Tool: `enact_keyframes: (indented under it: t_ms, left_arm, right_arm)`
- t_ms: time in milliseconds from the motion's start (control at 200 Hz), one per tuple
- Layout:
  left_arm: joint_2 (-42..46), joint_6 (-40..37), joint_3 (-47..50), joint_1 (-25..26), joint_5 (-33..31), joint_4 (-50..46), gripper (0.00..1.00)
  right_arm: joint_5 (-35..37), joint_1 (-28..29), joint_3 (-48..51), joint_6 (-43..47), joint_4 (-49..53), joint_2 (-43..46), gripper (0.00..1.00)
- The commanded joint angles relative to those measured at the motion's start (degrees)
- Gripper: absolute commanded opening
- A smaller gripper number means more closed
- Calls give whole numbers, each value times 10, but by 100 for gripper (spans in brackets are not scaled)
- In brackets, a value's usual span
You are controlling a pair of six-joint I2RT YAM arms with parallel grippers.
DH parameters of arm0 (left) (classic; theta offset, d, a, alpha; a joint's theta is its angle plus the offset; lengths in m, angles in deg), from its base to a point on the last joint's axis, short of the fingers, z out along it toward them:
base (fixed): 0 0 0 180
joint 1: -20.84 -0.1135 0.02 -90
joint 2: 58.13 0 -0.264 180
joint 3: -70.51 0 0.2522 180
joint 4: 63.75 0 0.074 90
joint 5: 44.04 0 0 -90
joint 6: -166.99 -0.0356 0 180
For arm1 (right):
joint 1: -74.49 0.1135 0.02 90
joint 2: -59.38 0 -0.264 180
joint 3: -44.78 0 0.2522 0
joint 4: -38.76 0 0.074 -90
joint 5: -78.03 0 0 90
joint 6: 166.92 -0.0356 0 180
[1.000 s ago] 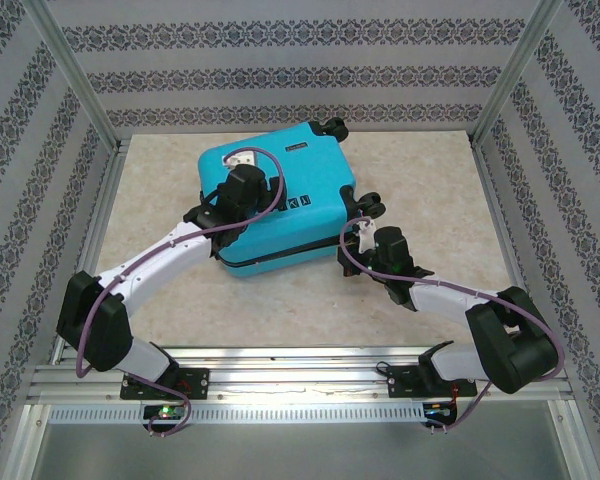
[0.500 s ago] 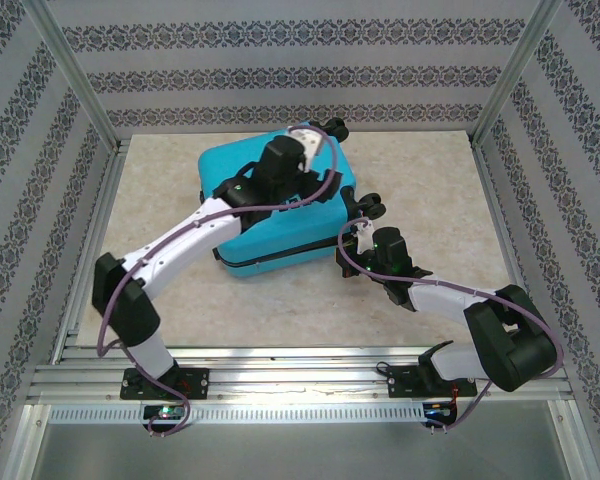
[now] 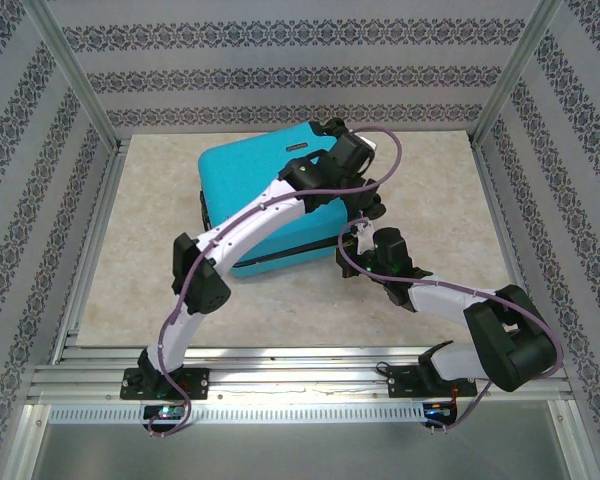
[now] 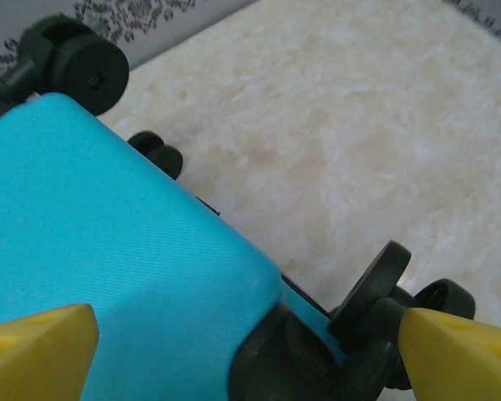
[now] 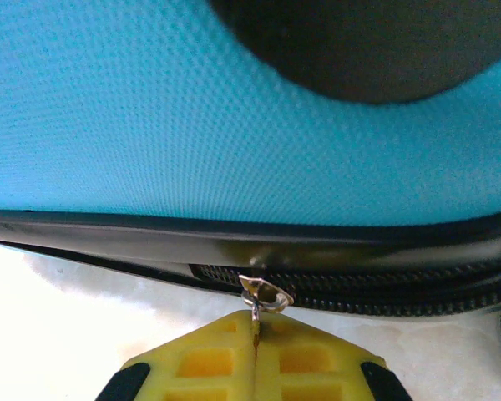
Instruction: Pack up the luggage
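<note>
**Closing the zip, with the case braced at its wheel end.**

The luggage (image 3: 270, 205) lies flat, shell shut, on the counter (image 3: 150, 230), toward the back and near the middle, with its wheels at the far right end. On the side seam facing the arms, my right pincer (image 5: 255, 342) is pressed together on the small metal zipper pull (image 5: 265, 294), just below the zipper track (image 5: 359, 288). My left pincer (image 4: 246, 355) is spread wide above the wheel-end corner, with one yellow fingertip over the turquoise shell and the other beside a black wheel (image 4: 376, 288).

I judge the step in hand to be drawing the zip round.

- **The pull:** I would drag the tab along the line of the seam, low and parallel to the track, so it neither twists nor slips from the pads.
- **The brace:** I would rest the left arm on the shell to stop the case sliding.
- **The corner:** I would slow down where the track bends by the wheels.

Several things are hidden or unclear:

- The interior and its contents are hidden.
- The seam on the far side is out of sight, so I cannot tell how much of the zip remains undone.
- The slider body is blurred.
- A dark, rounded shape at the top of the right wrist view is out of focus and I cannot identify it.
- I cannot tell whether the left fingertips touch the shell.
</note>
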Motion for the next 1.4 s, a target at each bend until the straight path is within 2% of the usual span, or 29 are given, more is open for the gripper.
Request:
enact_keyframes:
  t_ms: [0, 140, 360, 544, 739, 974, 1134, 1204, 1309, 1394]
  left_arm:
    - [-34, 11, -62, 16, -52, -93, 93]
    - [-70, 19, -105, 22, -100, -128, 94]
    - [-78, 39, -105, 22, -176, -171, 94]
    - [-82, 40, -103, 21, -206, -196, 92]
    - [-81, 46, -87, 16, -200, -207, 89]
    - [-53, 57, -6, 11, -182, -185, 87]
    - [-14, 59, 69, 5, -162, -139, 86]
    - [4, 57, 105, 4, -154, -116, 86]
    - [28, 56, 152, 3, -147, -92, 85]
    - [53, 50, 197, 3, -138, -67, 85]
  right_arm:
    - [-22, 6, 6, 0, -43, 14, 0]
    - [-25, 7, 9, -1, -43, 18, 0]
    - [-15, 7, 6, 1, -32, 20, 0]
    - [-8, 7, 1, 2, -27, 20, 0]
    - [3, 7, -3, 4, -18, 23, 0]
    - [108, 5, -1, -7, 20, 30, 0]
    - [146, -8, 1, -14, 36, 41, 0]
    - [137, -18, -1, -10, 39, 43, 0]
    - [40, -28, 2, 20, 12, 41, 0]
    - [10, -16, 9, 31, -3, 42, 0]
